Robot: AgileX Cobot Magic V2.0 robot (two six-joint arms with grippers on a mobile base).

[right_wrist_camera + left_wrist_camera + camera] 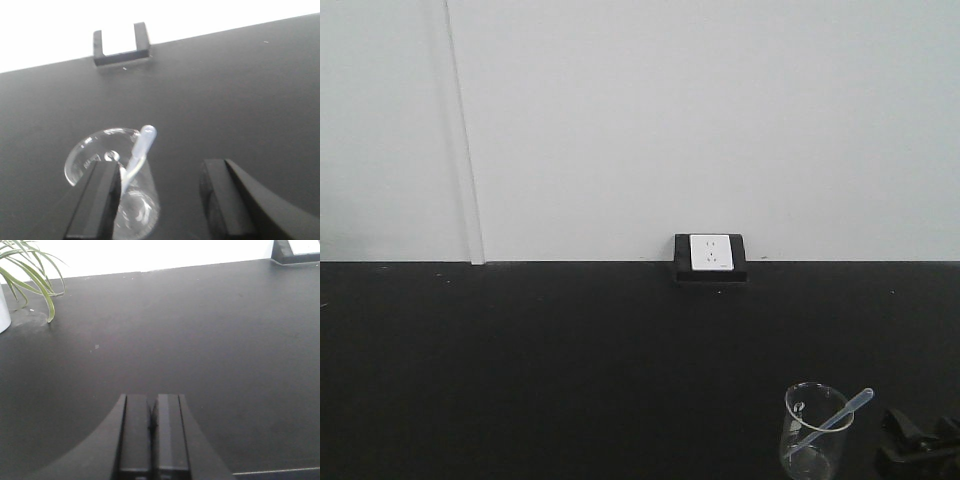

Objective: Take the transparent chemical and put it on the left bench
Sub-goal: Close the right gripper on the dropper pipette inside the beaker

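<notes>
Black counter (520, 370) runs under a plain white wall (670, 120), and this is the only surface in view. The pipette (835, 420) stands in a glass beaker (795, 445) near the counter's front right. It leans with its bulb up over the rim and its tip down inside. It is clear and faintly blue, and nothing grips it.

The right gripper (160, 192) is spread wide and empty. In the right wrist view the bulb shows in the gap between the jaws, close to the finger on the picture's left, which overlaps the beaker. Whether that finger touches the glass cannot be told. The gripper looks level with the top of the beaker, so it seems poised for the grasp.

A socket (711, 253) sits at the foot of the wall, well behind the beaker. The left gripper (152, 410) is over bare counter with its fingers pressed together and nothing between them. A plant (30, 275) in a white pot (2, 310) stands off at the far left of its view.

By these pictures the task is at its start, with the approach about made and the pipette not yet picked up. The grasp, the lift out of the beaker, the carry and the put-down are all left to do. The left side of the bench shows bare in the front view.
</notes>
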